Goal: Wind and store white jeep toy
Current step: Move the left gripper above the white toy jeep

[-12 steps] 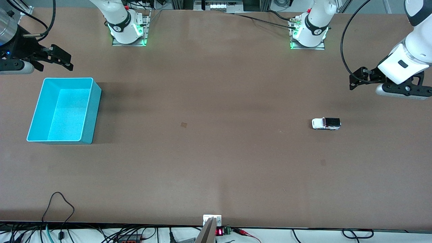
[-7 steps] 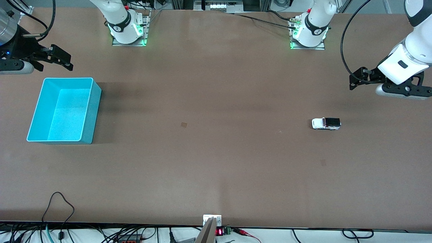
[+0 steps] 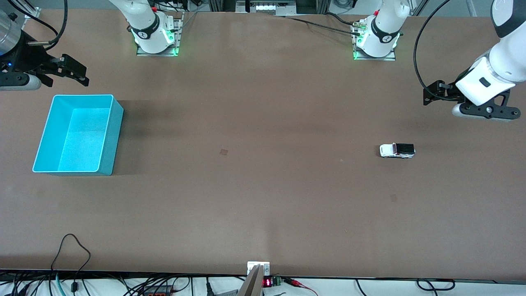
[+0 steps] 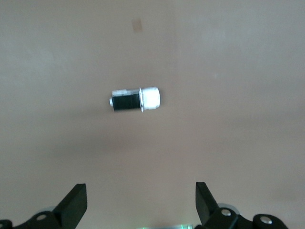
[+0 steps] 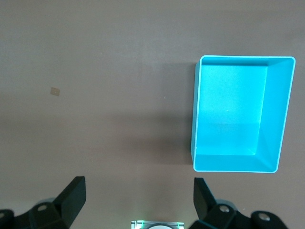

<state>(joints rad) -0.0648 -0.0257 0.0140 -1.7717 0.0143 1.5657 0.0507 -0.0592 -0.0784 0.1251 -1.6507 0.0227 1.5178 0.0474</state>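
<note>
Left wrist view: left gripper [image 4: 140, 202], jaws spread, is hanging above the white jeep toy [image 4: 135, 99], likely light, rigid, best pinched across its flanks; right gripper [image 5: 138, 200] is waiting, likewise spread.

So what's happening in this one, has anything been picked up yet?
Not yet. The white jeep toy sits untouched on the table toward the left arm's end. The left tool hangs open in the air near it, holding nothing. The right tool waits open beside the empty turquoise bin at the right arm's end.

White jeep toy [image 3: 397, 151] sits on the table [image 3: 263, 197], turquoise bin [image 3: 107, 135] well apart.
</note>
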